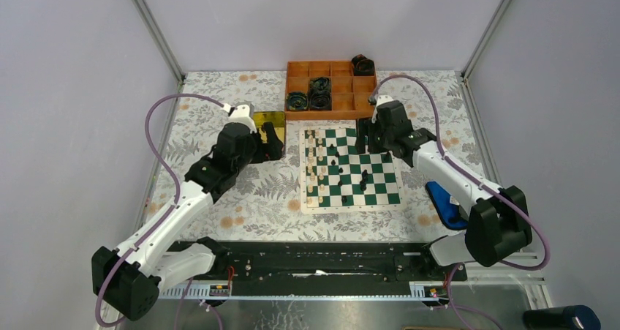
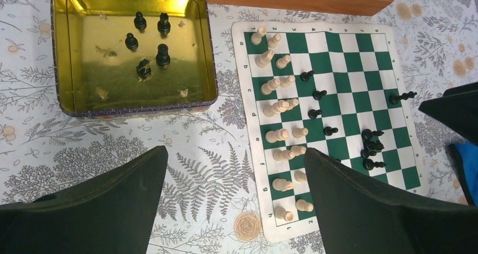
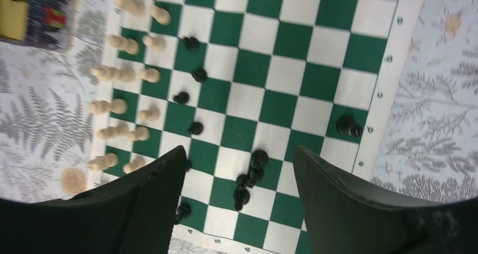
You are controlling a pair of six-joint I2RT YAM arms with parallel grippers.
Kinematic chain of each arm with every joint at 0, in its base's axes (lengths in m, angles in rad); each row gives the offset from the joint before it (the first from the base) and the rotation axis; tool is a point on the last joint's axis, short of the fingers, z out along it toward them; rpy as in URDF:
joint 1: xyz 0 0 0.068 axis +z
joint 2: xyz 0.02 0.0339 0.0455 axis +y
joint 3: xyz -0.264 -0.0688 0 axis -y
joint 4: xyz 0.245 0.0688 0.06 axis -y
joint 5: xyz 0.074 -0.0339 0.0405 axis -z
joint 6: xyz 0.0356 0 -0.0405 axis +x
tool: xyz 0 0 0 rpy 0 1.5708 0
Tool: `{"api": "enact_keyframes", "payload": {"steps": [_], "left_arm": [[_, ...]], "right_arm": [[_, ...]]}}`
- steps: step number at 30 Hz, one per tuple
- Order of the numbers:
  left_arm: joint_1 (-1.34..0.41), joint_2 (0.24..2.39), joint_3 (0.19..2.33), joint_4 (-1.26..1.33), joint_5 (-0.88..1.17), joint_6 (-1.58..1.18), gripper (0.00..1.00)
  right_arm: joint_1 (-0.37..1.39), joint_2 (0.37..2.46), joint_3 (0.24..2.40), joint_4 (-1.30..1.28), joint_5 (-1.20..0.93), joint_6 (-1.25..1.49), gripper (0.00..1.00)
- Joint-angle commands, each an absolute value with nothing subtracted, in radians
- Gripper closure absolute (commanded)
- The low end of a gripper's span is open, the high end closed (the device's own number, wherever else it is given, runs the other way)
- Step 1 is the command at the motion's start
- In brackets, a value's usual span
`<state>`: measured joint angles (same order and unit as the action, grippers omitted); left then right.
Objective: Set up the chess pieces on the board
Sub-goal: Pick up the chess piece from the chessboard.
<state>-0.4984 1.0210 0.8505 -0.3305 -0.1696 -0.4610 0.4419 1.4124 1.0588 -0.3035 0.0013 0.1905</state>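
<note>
The left arm (image 1: 175, 205) is reaching forward and slightly inward, and the left gripper (image 2: 235, 152) is pointing down with its fingers spread wide, gripping nothing. The right arm (image 1: 446, 173) is stretching forward and leftward, and the right gripper (image 3: 239, 150) is likewise gaping wide and empty.

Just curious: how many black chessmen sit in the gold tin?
5 black pieces in the tin: two at the far end, one left, two near the middle. None looks hidden.

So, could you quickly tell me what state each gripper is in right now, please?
Left gripper: open, holding nothing.
Right gripper: open, holding nothing.
</note>
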Motion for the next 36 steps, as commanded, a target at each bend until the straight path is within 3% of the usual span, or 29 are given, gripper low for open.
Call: {"api": "enact_keyframes", "payload": {"steps": [1,14,36], "left_arm": [[-0.505,1.017,0.840,-0.350,-0.161,-0.487,0.01],[-0.505,1.002,0.803,-0.350,-0.152,-0.514,0.01],[-0.504,1.038,0.790,-0.322,-0.150,-0.496,0.01]], "right_arm": [[0.449,1.385,1.000,-0.318,0.096,0.237,0.27],[0.452,1.429,0.912,-0.274,0.058,0.261,0.43],[0.475,1.595,0.964,-0.253,0.039,0.250,0.49]]}}
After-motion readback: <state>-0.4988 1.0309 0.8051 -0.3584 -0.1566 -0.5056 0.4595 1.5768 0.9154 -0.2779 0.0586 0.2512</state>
